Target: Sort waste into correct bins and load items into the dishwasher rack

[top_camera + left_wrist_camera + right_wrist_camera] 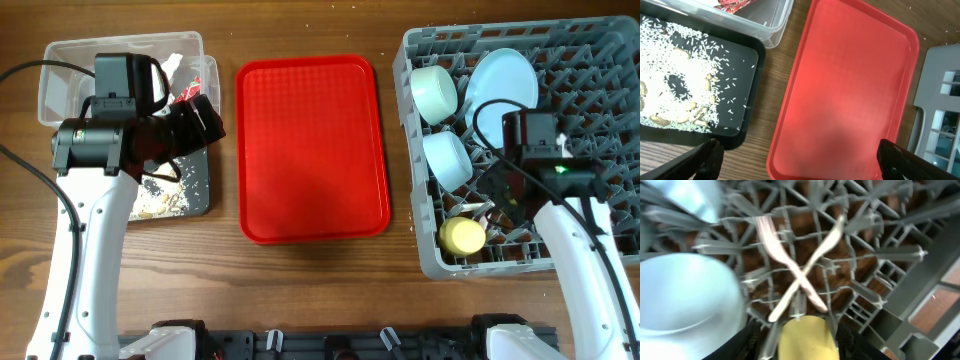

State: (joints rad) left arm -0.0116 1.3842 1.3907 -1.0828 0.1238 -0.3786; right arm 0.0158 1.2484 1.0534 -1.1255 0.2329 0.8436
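The big square grey plastic rack [428, 262] sits on the right side of the wooden table [300, 290]. Inside it are two pale blue-green bowls [434, 92] [447, 160], one behind the other along the left wall. A pale blue round plate [503, 80] stands just beside the far bowl. A small yellow cup [462, 236] is in the near left corner of the rack.

The white plastic fork [766, 237] and the white plastic knife [827, 245] lie crossed over each other on the grid floor. They are just past the cup. This view is blurry.

The right gripper [800, 345] is above the rack. Its two dark fingers [749, 345] show on either side of the yellow cup. They do not press on the cup.

A flat red plastic tray [310, 150] lies in the middle of the table with nothing on it.

On the left is a clear plastic tub [60, 70] with a red-and-white snack wrapper [732, 4] in it. Touching its near side is a shallow black rectangular tray [752, 100]. White and brown food crumbs [685, 80] are spread over the black tray.

The left gripper [800, 152] hangs above the edge of the black tray and the red tray. Its fingers [707, 157] are spread wide and hold nothing.
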